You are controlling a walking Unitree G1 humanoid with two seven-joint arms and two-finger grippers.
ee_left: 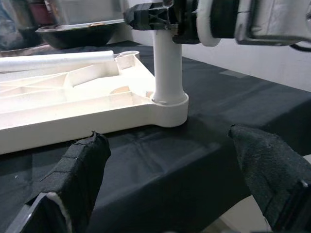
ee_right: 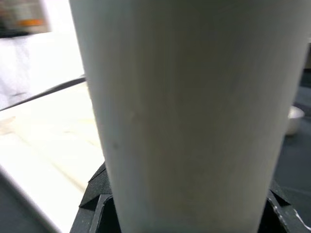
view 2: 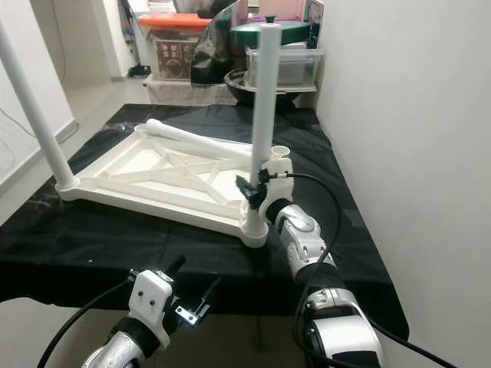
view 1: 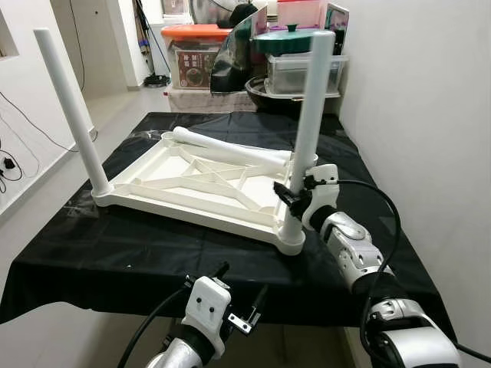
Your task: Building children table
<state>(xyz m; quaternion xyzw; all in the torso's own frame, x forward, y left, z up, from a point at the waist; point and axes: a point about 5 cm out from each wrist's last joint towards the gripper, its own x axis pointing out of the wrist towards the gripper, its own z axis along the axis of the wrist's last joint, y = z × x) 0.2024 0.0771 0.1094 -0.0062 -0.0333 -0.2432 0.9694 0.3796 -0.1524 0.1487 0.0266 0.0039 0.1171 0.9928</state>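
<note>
Nearest the head camera, the left tool (view 1: 244,300) hovers low at the front edge of the black-draped counter (view 1: 115,245), its fingers spread and empty. Beyond it the white tabletop (view 1: 196,184) lies upside down, one leg upright at its left corner (view 1: 73,107), a loose leg (view 1: 230,149) lying across it. The right tool (view 1: 294,195) clamps the upright near leg (view 1: 311,107) just above its socket.

From the left wrist, that leg's base (ee_left: 167,73) sits in the corner socket.

From the right wrist, the leg (ee_right: 184,111) sits between the jaws.

Judgement: leg-fitting step; next, seat it firmly, then fetch the loose leg. No writing is legible.
</note>
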